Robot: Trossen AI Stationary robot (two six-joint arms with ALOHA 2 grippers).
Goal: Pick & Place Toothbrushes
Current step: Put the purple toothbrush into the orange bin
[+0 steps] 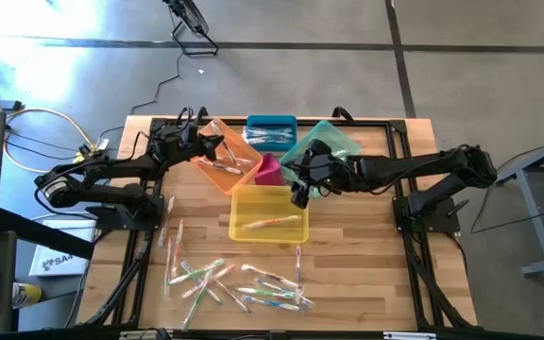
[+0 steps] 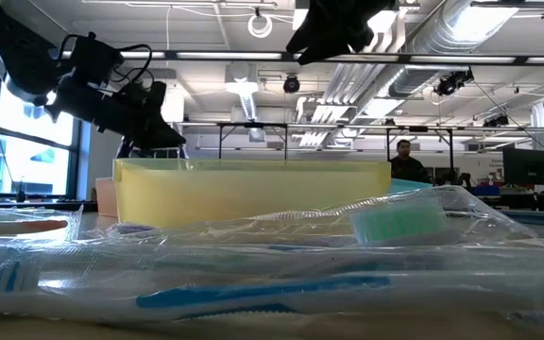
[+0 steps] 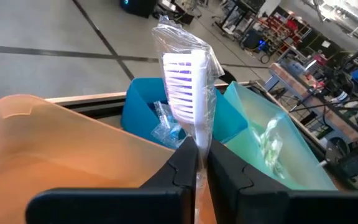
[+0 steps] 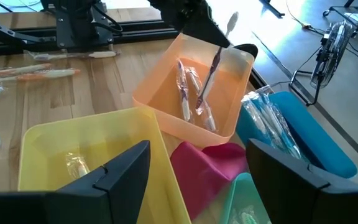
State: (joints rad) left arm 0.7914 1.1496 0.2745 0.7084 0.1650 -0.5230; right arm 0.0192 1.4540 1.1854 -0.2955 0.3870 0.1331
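My left gripper is over the orange bin, shut on a wrapped toothbrush with a white head. It also shows in the right wrist view. Two or three wrapped toothbrushes lie in the orange bin. My right gripper is open and empty, above the far right corner of the yellow bin, by the pink bin. One toothbrush lies in the yellow bin. Many wrapped toothbrushes lie loose on the near part of the table. My left gripper pinches the wrapped toothbrush between its two fingers at the neck, just below the brush head. The head and the wrapper's end stick out past the fingertips. The handle slants down below the gripper into the orange bin; whether its end touches the bin I cannot tell.
A blue bin and a green bin, both with wrapped toothbrushes, stand at the far side of the cluster. A few loose toothbrushes lie left of the yellow bin. A black frame edges the table. A person stands far behind.
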